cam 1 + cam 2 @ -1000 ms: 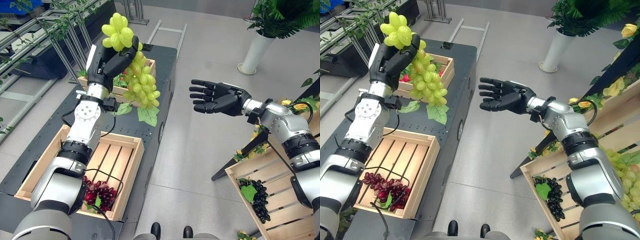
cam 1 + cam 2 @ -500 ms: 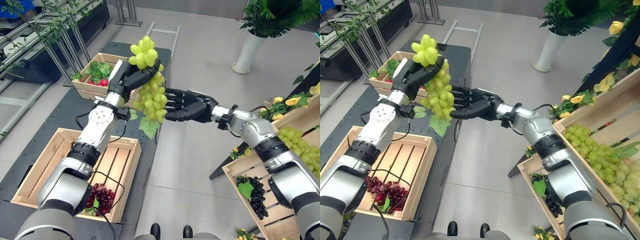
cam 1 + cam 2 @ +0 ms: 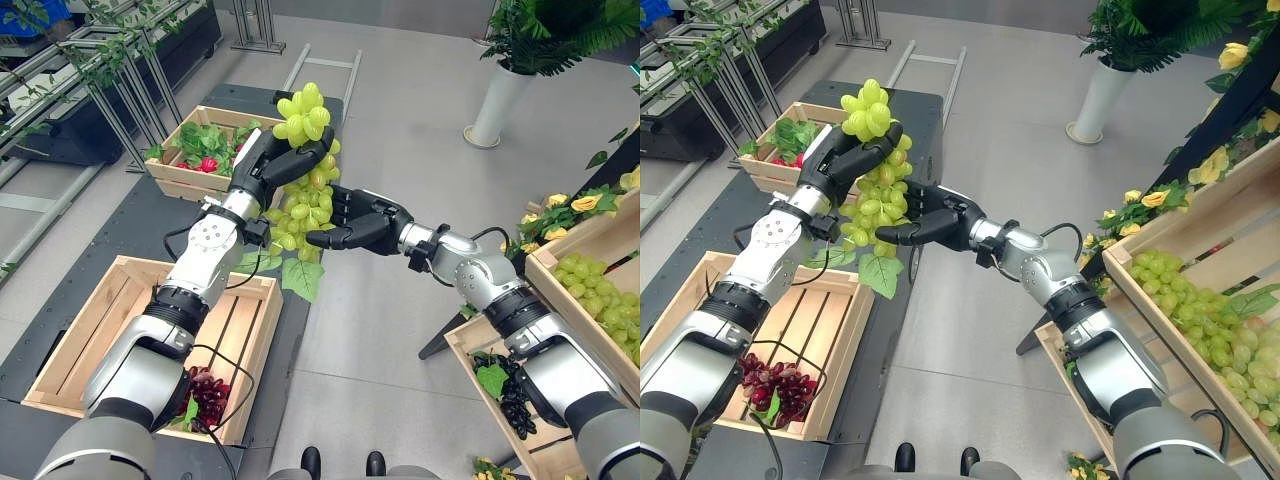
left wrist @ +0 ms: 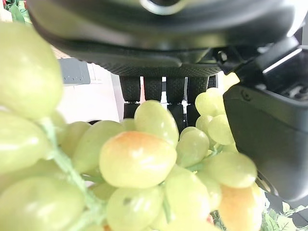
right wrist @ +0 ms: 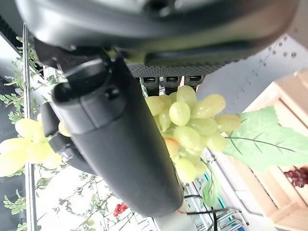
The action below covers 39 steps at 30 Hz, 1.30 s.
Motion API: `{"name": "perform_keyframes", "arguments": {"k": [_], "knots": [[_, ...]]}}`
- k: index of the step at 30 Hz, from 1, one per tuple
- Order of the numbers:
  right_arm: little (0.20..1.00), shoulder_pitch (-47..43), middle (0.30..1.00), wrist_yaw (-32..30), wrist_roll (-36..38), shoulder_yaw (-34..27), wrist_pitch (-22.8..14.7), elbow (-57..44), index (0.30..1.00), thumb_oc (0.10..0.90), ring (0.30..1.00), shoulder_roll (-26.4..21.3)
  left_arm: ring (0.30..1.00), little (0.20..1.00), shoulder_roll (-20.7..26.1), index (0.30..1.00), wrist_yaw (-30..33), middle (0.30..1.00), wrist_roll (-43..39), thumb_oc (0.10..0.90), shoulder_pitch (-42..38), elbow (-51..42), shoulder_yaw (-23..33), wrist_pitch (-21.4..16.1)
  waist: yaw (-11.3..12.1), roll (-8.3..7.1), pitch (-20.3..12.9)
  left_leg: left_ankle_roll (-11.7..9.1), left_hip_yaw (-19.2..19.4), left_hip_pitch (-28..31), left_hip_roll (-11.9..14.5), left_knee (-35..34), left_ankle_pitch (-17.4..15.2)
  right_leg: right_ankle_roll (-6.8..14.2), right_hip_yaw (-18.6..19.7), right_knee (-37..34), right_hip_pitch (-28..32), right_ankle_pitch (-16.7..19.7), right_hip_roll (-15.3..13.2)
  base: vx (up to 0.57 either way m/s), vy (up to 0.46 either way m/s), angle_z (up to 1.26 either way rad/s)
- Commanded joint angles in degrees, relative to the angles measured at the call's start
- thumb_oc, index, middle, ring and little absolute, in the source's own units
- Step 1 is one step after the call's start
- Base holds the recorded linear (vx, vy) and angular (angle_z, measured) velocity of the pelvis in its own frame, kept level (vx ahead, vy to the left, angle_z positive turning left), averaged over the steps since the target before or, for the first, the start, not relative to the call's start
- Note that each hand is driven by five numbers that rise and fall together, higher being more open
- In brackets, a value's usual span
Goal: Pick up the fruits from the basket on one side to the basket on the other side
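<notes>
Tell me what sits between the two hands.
The green grape bunch: left hand grips its top, right hand cups its lower side, per both eye views.

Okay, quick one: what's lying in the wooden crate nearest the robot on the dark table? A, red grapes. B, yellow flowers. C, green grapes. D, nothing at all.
A: a bunch of red grapes lies in the near corner of the wooden crate, while the green grapes hang from the left hand.

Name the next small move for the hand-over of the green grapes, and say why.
Probably the right hand should close round the green grapes. It is open with its fingertips at the hanging bunch, while the left hand grips the top, so releasing now would likely drop it.
</notes>
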Motion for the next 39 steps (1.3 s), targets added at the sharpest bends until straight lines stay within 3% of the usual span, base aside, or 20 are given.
{"name": "perform_keyframes", "arguments": {"k": [1,6,13,14,15,31,32,33,39], "knots": [[0.9,0.7,0.9,-0.4,7.6,-0.5,-8.8,-2.9,0.9,0.8,0.9,3.9,0.3,0.3,-3.3,0.3,-0.4,0.3,-1.8,0.4,-5.4,0.4,0.3,-4.7,1.2,2.46,-11.7,-2.6,0.1,-1.4,-0.7,0.0,-4.8,-0.8,-0.5,0.1,-2.3,0.6,0.9,0.0,0.0,0.0],[0.9,0.3,0.9,-2.0,11.6,-1.9,-12.0,-4.7,0.9,0.8,0.9,5.9,0.3,0.3,-4.0,0.3,0.1,0.3,-0.9,0.4,-5.1,1.1,0.1,-3.7,1.3,2.64,-11.7,-2.6,0.0,-1.2,-0.7,0.0,-5.0,-0.8,-0.6,0.1,-2.1,0.4,0.9,0.0,0.0,0.0],[0.9,0.6,0.9,-2.0,13.3,-3.0,-12.5,-4.4,0.9,0.8,0.9,8.9,0.3,0.3,-6.8,0.3,-2.0,0.3,-3.3,0.4,-4.6,3.2,0.8,-4.1,1.1,2.79,-11.9,-2.6,0.1,-1.2,-0.5,0.0,-5.1,-0.8,-0.3,0.1,-2.2,0.4,1.0,0.0,0.0,0.0],[0.813,0.6,0.813,-2.0,13.3,-3.0,-12.6,-4.4,0.813,0.742,0.813,9.0,0.3,0.3,-6.8,0.3,-2.0,0.3,-3.3,0.4,-4.6,3.2,0.8,-4.2,1.1,2.8,-12.0,-2.6,0.2,-1.2,-0.4,0.0,-5.1,-0.8,-0.3,0.1,-2.2,0.4,1.0,0.0,0.0,0.0],[0.3,0.7,0.3,-2.1,13.7,-3.0,-13.2,-4.3,0.3,0.4,0.3,9.3,0.3,0.3,-7.2,0.3,-2.1,0.3,-3.2,0.4,-4.6,3.1,0.8,-4.4,1.1,2.82,-12.0,-2.6,0.2,-1.2,-0.4,0.0,-5.1,-0.8,-0.4,0.1,-2.2,0.4,1.0,0.0,0.0,0.0],[0.3,1.4,0.3,-2.0,17.2,-4.9,-15.1,-2.4,0.3,0.4,0.3,10.0,0.309,0.309,-7.1,0.309,1.2,0.309,-0.7,0.406,-4.6,5.5,1.8,-4.3,0.9,3.01,-12.1,-2.7,0.5,-1.3,-0.1,0.0,-5.1,-0.8,-0.2,0.1,-2.3,0.3,1.1,0.0,-0.001,-0.01],[0.3,1.6,0.3,-2.1,18.1,-5.2,-14.9,-2.4,0.3,0.4,0.3,10.0,0.535,0.535,-7.1,0.535,1.4,0.535,-0.5,0.557,-4.5,6.1,2.1,-3.9,0.9,3.03,-12.2,-2.7,0.6,-1.2,-0.1,0.0,-5.1,-0.8,-0.2,0.1,-2.3,0.3,1.1,0.0,0.0,0.0],[0.3,1.7,0.3,-2.2,18.6,-5.4,-14.8,-2.3,0.3,0.4,0.3,10.0,0.9,0.9,-7.0,0.9,1.6,0.9,-0.4,0.8,-4.5,6.3,2.2,-3.5,0.9,3.04,-12.2,-2.7,0.6,-1.2,-0.1,0.0,-5.1,-0.8,-0.2,0.1,-2.3,0.3,1.1,0.0,0.0,0.0],[0.3,2.1,0.3,-1.5,18.6,-6.0,-14.8,-1.2,0.3,0.4,0.3,9.8,0.9,0.9,-6.5,0.9,3.7,0.9,0.3,0.8,-4.2,9.2,3.6,-2.5,0.6,3.07,-12.2,-2.8,1.0,-1.3,0.1,0.0,-5.1,-0.7,-0.1,0.1,-2.4,0.3,1.1,0.0,0.0,0.0]]}}
